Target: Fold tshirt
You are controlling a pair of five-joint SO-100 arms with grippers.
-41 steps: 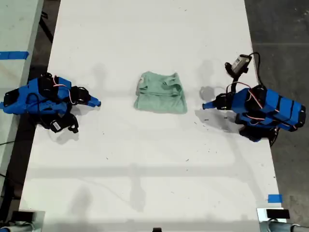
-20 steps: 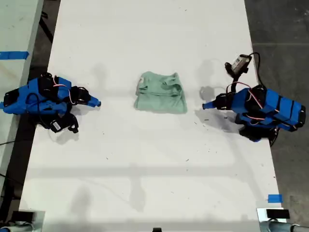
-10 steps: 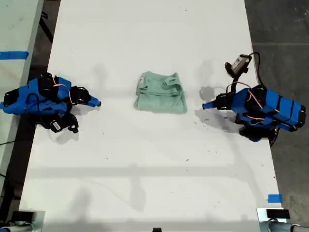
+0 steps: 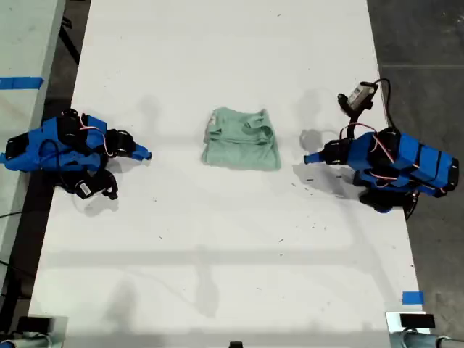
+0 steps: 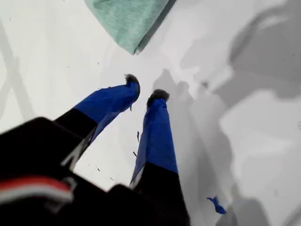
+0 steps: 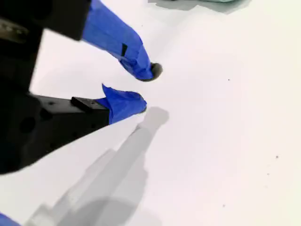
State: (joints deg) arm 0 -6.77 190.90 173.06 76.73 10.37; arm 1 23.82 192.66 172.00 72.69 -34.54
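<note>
The tshirt (image 4: 241, 139) lies folded into a small pale mint-green bundle on the white table (image 4: 232, 254), between the two blue arms. My first gripper (image 4: 307, 158) rests on the table at the exterior view's right, a short way from the shirt's edge. In the first wrist view its tips (image 5: 146, 88) point at a corner of the tshirt (image 5: 131, 21), shut to a narrow slit with nothing between them. My second gripper (image 4: 147, 154) rests at the exterior view's left, farther from the shirt. Its tips (image 6: 146, 85) are nearly together and hold nothing; the tshirt (image 6: 221, 1) barely shows.
A small camera on a cable (image 4: 357, 96) sticks up beside the arm at the exterior view's right. A strip of blue tape (image 4: 412, 297) marks the table's near right corner in the exterior view. Dark floor (image 4: 428, 43) lies beyond that edge.
</note>
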